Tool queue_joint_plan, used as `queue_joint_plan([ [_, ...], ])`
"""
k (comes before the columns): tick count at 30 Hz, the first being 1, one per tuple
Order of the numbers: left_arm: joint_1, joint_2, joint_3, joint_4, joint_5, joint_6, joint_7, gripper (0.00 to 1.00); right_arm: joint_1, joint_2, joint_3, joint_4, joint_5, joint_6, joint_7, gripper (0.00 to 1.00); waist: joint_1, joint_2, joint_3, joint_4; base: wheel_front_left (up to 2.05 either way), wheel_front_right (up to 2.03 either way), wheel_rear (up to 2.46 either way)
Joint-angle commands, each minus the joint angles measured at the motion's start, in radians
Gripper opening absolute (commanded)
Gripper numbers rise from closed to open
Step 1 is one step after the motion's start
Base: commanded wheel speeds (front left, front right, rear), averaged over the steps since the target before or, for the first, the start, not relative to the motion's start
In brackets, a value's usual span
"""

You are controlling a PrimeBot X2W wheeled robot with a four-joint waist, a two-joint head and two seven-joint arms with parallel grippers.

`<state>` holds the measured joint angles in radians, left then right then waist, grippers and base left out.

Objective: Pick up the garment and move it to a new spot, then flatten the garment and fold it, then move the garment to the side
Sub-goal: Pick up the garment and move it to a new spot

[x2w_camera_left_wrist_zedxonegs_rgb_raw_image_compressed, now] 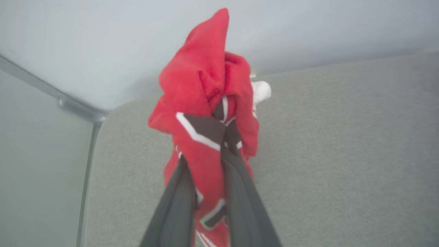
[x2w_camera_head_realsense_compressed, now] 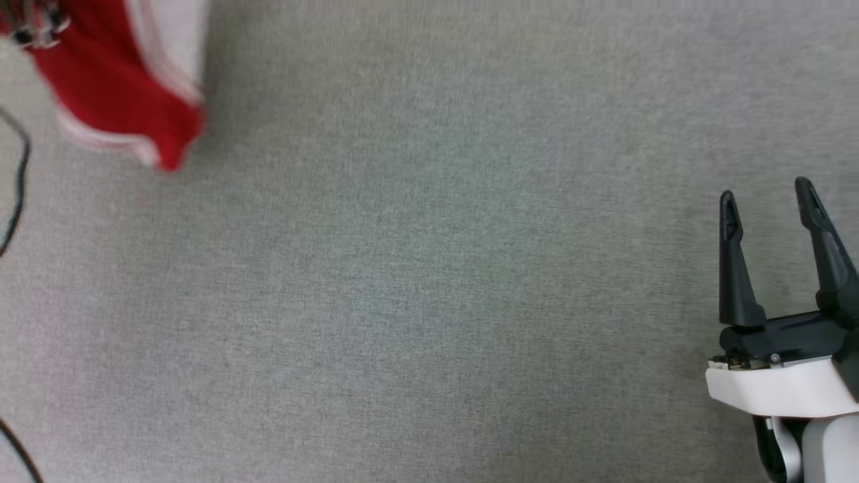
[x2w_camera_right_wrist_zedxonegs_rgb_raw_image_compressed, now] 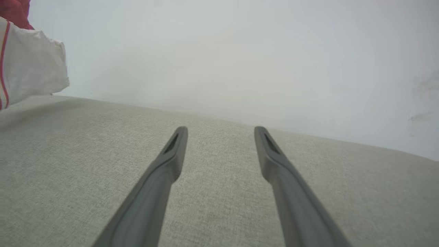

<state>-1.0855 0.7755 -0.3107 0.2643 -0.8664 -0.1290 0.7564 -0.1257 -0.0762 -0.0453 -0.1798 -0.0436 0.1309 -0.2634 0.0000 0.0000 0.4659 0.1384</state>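
- Left gripper [x2w_camera_left_wrist_zedxonegs_rgb_raw_image_compressed: 205, 151]: clenched on a bunched handful of the garment [x2w_camera_left_wrist_zedxonegs_rgb_raw_image_compressed: 202, 79], cloth pinched between the two dark fingers; the grip looks deep rather than at an edge, so I judge it secure enough to carry, but poor for spreading later.
- Counter [x2w_camera_head_realsense_compressed: 429, 268]: a wide grey woven surface, bare from the centre out toward three and six o'clock in the head view; that open middle looks like the sensible new spot.
- The garment [x2w_camera_head_realsense_compressed: 114, 80]: hangs at about eleven o'clock in the head view, red body with white striped trim, blurred; one white sleeve [x2w_camera_right_wrist_zedxonegs_rgb_raw_image_compressed: 31, 65] shows at ten o'clock in the right wrist view, seemingly just above the cloth surface; whether its lowest edge touches the counter I cannot tell.
- Carrying it well: lift high enough that the hanging part trails lightly instead of dragging into a heap; lower it slowly toward the centre so it lays out long.
- Right gripper [x2w_camera_head_realsense_compressed: 766, 194]: released, fingers spread wide, empty at four o'clock, well apart from the shirt; ready to catch a hem or sleeve once the shirt arrives.
- Cable [x2w_camera_head_realsense_compressed: 20, 181]: a thin dark loop at nine o'clock; steer the cloth clear of it.
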Motion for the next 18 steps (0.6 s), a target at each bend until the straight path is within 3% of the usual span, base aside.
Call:
queue_joint_plan([
  [1, -0.031, -0.013, -0.032, -0.033, -0.003, -0.001, 0.01, 0.0, 0.008, 0.009, 0.004, 0.007, 0.007, 0.0, -0.002, 1.0, 0.0, 0.0, -0.043, -0.022, 0.0, 0.0, 0.0],
  [10, -0.178, -0.086, -0.233, -0.184, -0.008, -0.001, 0.056, 0.0, 0.02, 0.027, 0.019, 0.034, 0.03, 0.0, -0.002, 1.0, 0.0, 0.0, -0.115, -0.127, 0.0, 0.0, 0.0],
  [18, -0.188, -0.159, -0.425, -0.268, -0.028, -0.001, 0.046, 0.0, 0.027, 0.027, 0.022, 0.052, 0.084, 0.0, -0.002, 1.0, 0.0, 0.0, -0.145, -0.24, 0.0, 0.0, 0.0],
])
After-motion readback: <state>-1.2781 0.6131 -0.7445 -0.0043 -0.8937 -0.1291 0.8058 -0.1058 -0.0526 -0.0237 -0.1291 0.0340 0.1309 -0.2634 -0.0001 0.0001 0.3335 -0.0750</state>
